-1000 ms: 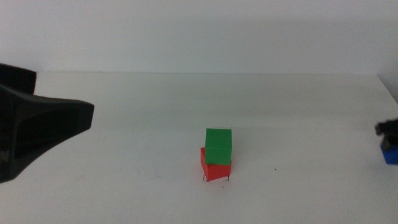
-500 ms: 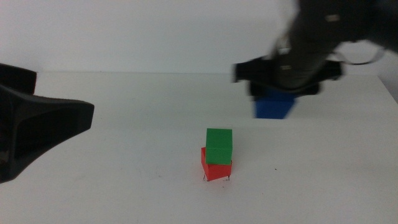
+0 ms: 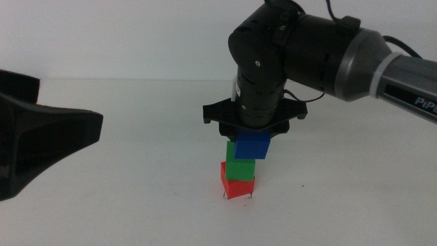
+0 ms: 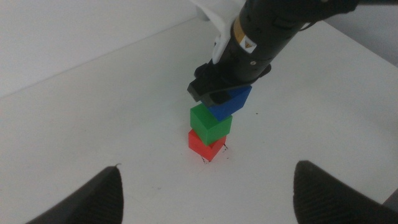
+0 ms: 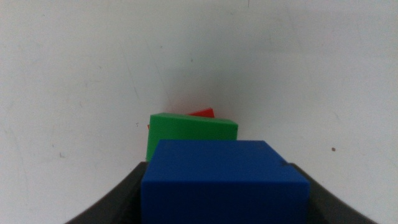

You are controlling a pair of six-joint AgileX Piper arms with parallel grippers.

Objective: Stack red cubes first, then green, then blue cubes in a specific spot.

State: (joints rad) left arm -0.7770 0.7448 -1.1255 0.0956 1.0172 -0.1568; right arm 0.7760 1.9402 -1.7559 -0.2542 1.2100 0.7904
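- Marks [image 3: 238, 197] of the spot sit nearest the middle camera: tiny black ticks on the white table [image 3: 136, 205], right at the foot of the stack.
- Red cube [image 3: 235, 186] rests on the table at those ticks, twisted a little against the cubes above it.
- Green cube [image 3: 240, 167] sits on the red one, shifted slightly toward the right arm's side, so part of the red top shows in the right wrist view.
- Blue cube [image 3: 253, 145] is clamped between the jaws of the right gripper [image 3: 254, 135], low over the green cube; whether the two already touch I cannot tell.
- Key relation: the blue cube lies just off-centre, toward the right arm's side of the green cube in the middle view, and the left wrist view shows it overhanging the green cube on one side, tilted or turned against it. My judgement is that the coming move needs a small shift back over the green top, plus squaring up, before lowering and letting go; released as it hangs, it could slide off or tip the stack.
- Left gripper [image 4: 208, 190] waits well apart at the table's left side, jaws spread wide and holding nothing.
- Right arm reaches in from the far right, so it alone is placed to finish.
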